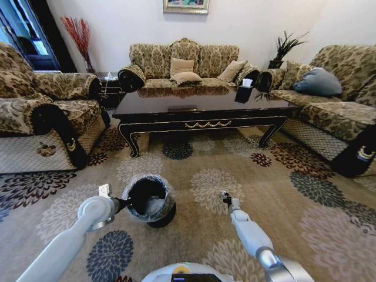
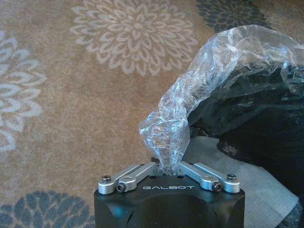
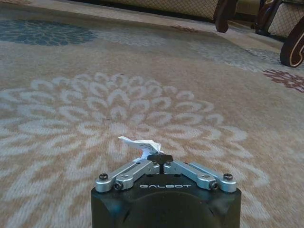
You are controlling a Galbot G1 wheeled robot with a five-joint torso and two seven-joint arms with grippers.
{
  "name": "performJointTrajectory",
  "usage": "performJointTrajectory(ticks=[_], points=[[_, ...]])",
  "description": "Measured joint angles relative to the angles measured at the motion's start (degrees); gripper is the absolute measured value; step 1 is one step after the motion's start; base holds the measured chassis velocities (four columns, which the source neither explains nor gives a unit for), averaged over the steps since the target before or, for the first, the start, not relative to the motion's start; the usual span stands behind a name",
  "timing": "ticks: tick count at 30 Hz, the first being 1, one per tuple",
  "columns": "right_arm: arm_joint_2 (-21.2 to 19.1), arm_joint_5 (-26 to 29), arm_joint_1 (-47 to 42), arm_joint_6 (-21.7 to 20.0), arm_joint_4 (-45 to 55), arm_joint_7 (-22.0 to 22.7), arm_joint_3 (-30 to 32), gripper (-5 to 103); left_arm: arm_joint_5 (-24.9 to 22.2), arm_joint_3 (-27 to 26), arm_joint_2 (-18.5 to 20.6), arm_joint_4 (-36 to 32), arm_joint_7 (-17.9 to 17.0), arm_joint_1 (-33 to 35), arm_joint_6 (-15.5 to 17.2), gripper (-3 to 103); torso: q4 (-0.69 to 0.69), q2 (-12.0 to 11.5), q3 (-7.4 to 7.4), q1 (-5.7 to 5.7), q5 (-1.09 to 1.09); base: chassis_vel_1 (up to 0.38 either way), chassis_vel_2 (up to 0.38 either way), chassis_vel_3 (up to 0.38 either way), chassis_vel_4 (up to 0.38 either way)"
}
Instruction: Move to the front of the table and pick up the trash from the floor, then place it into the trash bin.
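Holding: my left gripper pinches the bin liner.
Carrying: my right gripper grips a tissue above the floor.
Remaining: drop it in; other trash unseen.

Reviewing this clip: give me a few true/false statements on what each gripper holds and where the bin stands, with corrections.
1. The left gripper is shut on the bin's liner bag. True.
2. The right gripper is open above the carpet. False: it is shut on a white scrap.
3. The trash bin stands on the table. False: it stands on the carpet, on the robot's side of the table.
4. The right gripper is beside the bin, not over it. True.
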Motion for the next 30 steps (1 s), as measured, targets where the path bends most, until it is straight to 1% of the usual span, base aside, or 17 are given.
performJointTrajectory(ticks=[3,5,6,10,11,12,13,15,16,17,20,22,23,25,27,28,30], points=[[-0.41,0.75,-1.24,-0.28,1.71,0.21,-0.08,0,0.10,0.32,-0.05,-0.04,0.00,-0.15,0.00,0,0.00,0.00,0.00,0.00,0.01,0.000,0.000,0.000,0.000],[-1.36,2.77,-3.79,-0.98,6.15,0.83,-0.36,0,0.17,0.81,-0.05,-0.06,0.00,-0.64,0.00,0,0.01,0.00,0.00,0.00,0.00,0.000,0.000,0.000,0.000],[-1.36,2.77,-3.79,-0.98,6.15,0.83,-0.36,0,0.17,0.81,-0.05,-0.06,0.00,-0.64,0.00,0,0.01,0.00,0.00,0.00,0.00,0.000,0.000,0.000,0.000],[-3.06,7.18,-9.10,-2.48,17.52,2.12,-0.84,0,0.25,1.71,-0.17,-0.02,0.00,-1.66,0.00,0,0.01,0.00,0.00,0.00,0.00,0.000,0.000,0.000,0.000],[-3.06,7.18,-9.10,-2.48,17.52,2.12,-0.84,0,0.25,1.71,-0.17,-0.02,0.00,-1.66,0.00,0,0.01,0.00,0.00,0.00,0.00,0.000,0.000,0.000,0.000],[-3.45,7.43,-10.53,-2.49,20.37,2.28,-0.79,0,0.30,1.98,-0.24,0.00,0.00,-1.86,0.00,0,0.02,0.00,0.00,0.00,0.00,0.000,0.000,0.000,0.000],[-3.97,7.04,-12.74,-2.10,24.38,2.42,-0.49,0,0.35,2.46,-0.27,0.08,0.00,-2.14,0.00,0,0.01,0.00,0.00,0.00,0.00,0.000,0.000,0.000,0.000],[-4.27,6.63,-13.94,-1.88,26.63,2.48,-0.24,0,0.46,2.79,-0.27,0.16,-0.01,-2.29,0.00,0,0.01,0.00,0.00,0.00,0.02,0.000,0.000,0.000,0.000],[-4.86,6.22,-16.34,-1.54,31.04,2.63,0.30,0,0.78,3.67,-0.30,0.40,-0.13,-2.64,0.00,0,0.01,0.00,-0.01,0.00,0.01,0.000,0.000,0.000,0.000],[-4.86,6.22,-16.34,-1.54,31.04,2.63,0.30,0,0.78,3.67,-0.30,0.40,-0.13,-2.64,0.00,0,0.01,0.00,-0.01,0.00,0.01,0.000,0.000,0.000,0.000],[-6.44,4.78,-23.49,-0.83,43.52,3.38,2.01,0,1.06,5.77,-0.84,0.74,-0.55,-3.61,0.00,0,0.02,0.00,-0.01,0.00,0.00,0.000,0.000,0.000,0.000],[-7.31,3.92,-27.93,-0.48,49.91,3.71,2.80,0,0.71,6.59,-0.99,0.74,-0.99,-4.05,0.00,0,-0.02,0.00,0.00,0.00,0.00,0.000,0.000,0.000,0.000],[-7.31,3.92,-27.93,-0.48,49.91,3.71,2.80,0,0.71,6.59,-0.99,0.74,-0.99,-4.05,0.00,0,-0.02,0.00,0.00,0.00,0.00,0.000,0.000,0.000,0.000],[-7.98,3.25,-32.16,-0.31,56.91,3.81,3.49,0,0.16,7.47,-0.68,0.56,-1.18,-4.34,0.00,0,-0.03,0.00,-0.01,0.00,0.01,0.000,0.000,0.000,0.000],[-8.82,2.29,-35.39,-0.25,63.58,3.82,3.98,0,-0.08,8.35,-0.20,0.55,-1.26,-4.66,0.00,0,0.02,0.00,-0.01,0.00,0.00,0.000,0.000,0.000,0.000],[-8.82,2.29,-35.39,-0.25,63.58,3.82,3.98,0,-0.08,8.35,-0.20,0.55,-1.26,-4.66,0.00,0,0.02,0.00,-0.01,0.00,0.00,0.000,0.000,0.000,0.000],[-9.58,1.16,-38.50,-0.24,70.02,3.81,4.03,0,-0.16,9.22,-0.02,0.62,-1.32,-5.26,0.00,0,0.03,0.00,-0.01,-0.01,0.00,0.000,0.000,0.000,0.000]])
